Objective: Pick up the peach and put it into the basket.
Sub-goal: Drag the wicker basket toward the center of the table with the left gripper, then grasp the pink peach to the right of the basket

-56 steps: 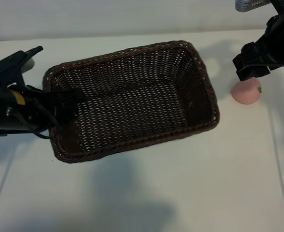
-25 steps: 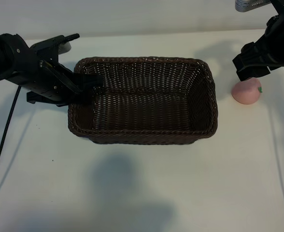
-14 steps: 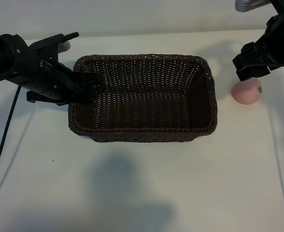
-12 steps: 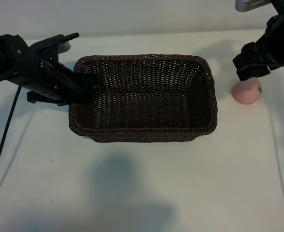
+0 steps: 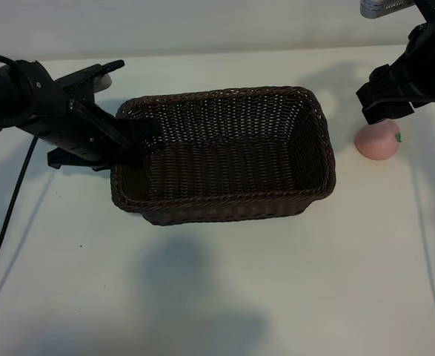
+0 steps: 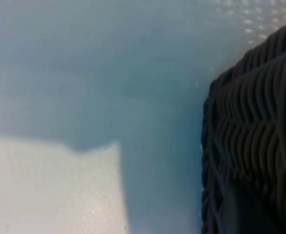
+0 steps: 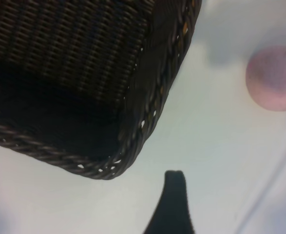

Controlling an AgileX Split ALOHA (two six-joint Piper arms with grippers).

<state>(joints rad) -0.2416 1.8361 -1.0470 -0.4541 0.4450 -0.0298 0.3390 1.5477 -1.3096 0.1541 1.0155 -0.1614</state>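
Observation:
The peach (image 5: 378,141), small and pale pink, lies on the white table to the right of the basket (image 5: 224,215), a little apart from it. The basket is dark-brown wicker and has nothing in it. My left gripper (image 5: 138,132) straddles the braided rim of its left short wall and is shut on it. In the left wrist view the basket's weave (image 6: 255,136) shows only along the right side, close up. My right gripper (image 5: 384,111) hangs open just above and behind the peach. The right wrist view shows one finger (image 7: 174,195), the basket's corner (image 7: 167,83) and the peach (image 7: 274,78).
A black cable (image 5: 10,215) trails from the left arm over the table's left side. A thin line (image 5: 424,222) runs down the tabletop at the right. Open white table lies in front of the basket.
The left gripper dragged the basket's left end round from a slant to nearly square, then nudged it a little to the right, turning it slightly. The right arm and the peach have stayed still.

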